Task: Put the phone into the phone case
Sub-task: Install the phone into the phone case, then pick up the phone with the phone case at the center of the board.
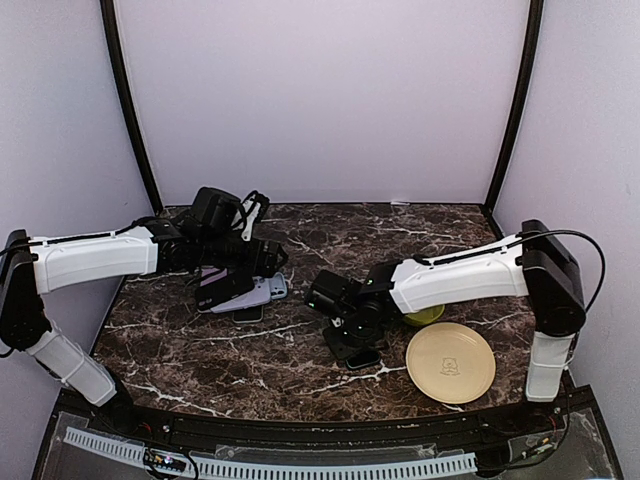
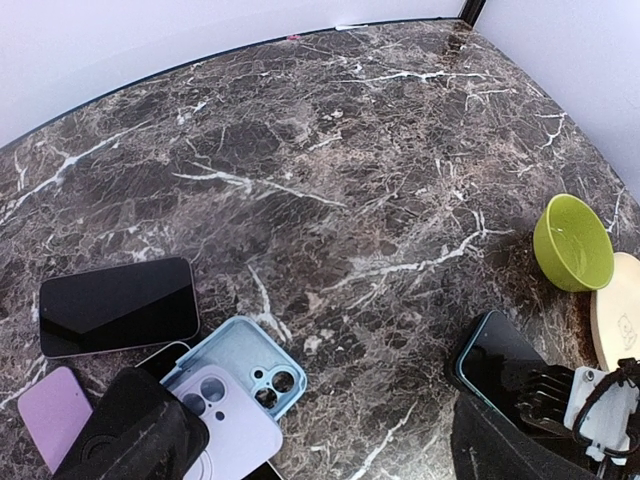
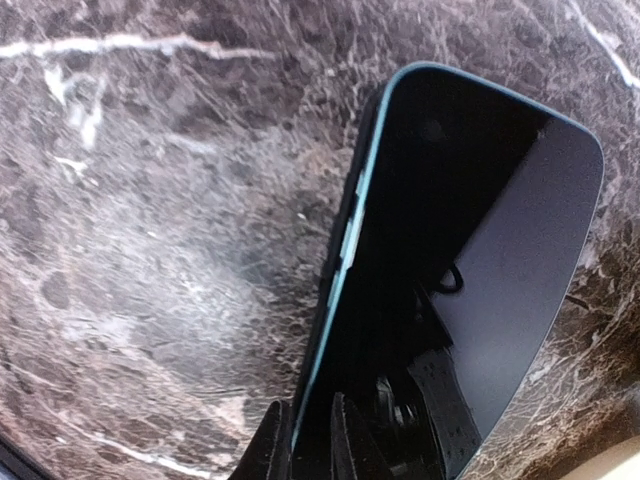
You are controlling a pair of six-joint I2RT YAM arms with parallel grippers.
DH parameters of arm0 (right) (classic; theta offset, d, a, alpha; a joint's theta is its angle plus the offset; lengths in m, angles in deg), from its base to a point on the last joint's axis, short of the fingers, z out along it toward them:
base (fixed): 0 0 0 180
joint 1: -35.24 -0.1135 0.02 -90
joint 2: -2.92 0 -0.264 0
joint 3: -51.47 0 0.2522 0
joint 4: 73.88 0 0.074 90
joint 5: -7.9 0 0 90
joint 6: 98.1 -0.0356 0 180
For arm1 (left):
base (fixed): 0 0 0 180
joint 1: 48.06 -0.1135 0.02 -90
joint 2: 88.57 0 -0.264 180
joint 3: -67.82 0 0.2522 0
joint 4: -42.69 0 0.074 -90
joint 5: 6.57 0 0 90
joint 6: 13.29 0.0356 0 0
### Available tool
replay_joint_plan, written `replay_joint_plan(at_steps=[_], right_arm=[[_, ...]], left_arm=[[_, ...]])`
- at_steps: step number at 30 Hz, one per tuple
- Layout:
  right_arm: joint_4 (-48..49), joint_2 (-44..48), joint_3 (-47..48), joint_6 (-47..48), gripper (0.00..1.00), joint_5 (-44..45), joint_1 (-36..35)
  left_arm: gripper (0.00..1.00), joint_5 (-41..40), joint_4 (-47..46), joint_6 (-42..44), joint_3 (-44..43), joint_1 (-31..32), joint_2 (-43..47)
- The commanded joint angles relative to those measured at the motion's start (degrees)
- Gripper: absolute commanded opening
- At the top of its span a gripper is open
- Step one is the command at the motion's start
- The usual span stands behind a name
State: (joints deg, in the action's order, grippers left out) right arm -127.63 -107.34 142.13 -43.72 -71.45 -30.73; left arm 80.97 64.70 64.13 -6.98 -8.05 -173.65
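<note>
A phone with a teal rim and a dark screen (image 3: 470, 200) lies low over the marble, tilted on its long edge. My right gripper (image 3: 310, 430) is shut on that edge, one finger on each side. A black strip (image 3: 350, 215) runs under the rim; I cannot tell if it is a case. The same phone shows in the top view (image 1: 361, 354) and in the left wrist view (image 2: 497, 358). My left gripper (image 2: 325, 435) is open and empty above a light blue case (image 2: 240, 355) and a lilac case (image 2: 215, 415).
A black phone (image 2: 115, 305) lies face up left of the cases, with a lilac slab (image 2: 48, 418) beside it. A green bowl (image 2: 573, 243) and a beige plate (image 1: 450, 362) sit to the right of the right gripper.
</note>
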Motion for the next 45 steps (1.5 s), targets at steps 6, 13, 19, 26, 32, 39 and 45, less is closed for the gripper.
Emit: replay_joint_plan(at_steps=[6,13,19,26,32,39,45], right_arm=[[-2.6,-2.7,-4.6,-0.9,0.14,-1.8,-0.2],[-5.4,-4.1,-4.0,-0.1,0.12,-1.0,0.7],[-9.6,4.3,8.2,1.9,0.39,5.2,2.1],[-9.1,7.1,1.4,0.3,0.34,4.4,6.9],[-6.0,5.9,-3.1,0.4,0.33,2.7,8.0],[-1.5,3.9,-8.7,-1.0,0.25,-0.1,8.0],[-1.8,1.7,-11.5,-2.5,0.21,1.5,7.2]], left_arm=[[0.94,-1.2,-1.3,0.5,0.2,0.1,2.7],[0.93,-1.5,-1.3,0.6,0.2,0.1,2.8],[0.93,-1.0,-1.3,0.7,0.2,0.0,2.9],[0.93,-1.4,-1.4,0.9,0.4,0.1,3.3],[0.93,-1.4,-1.4,1.0,0.3,0.1,3.1],[0.93,-1.2,-1.4,0.9,0.3,0.1,2.7],[0.93,-1.4,-1.4,1.0,0.3,0.1,2.5]])
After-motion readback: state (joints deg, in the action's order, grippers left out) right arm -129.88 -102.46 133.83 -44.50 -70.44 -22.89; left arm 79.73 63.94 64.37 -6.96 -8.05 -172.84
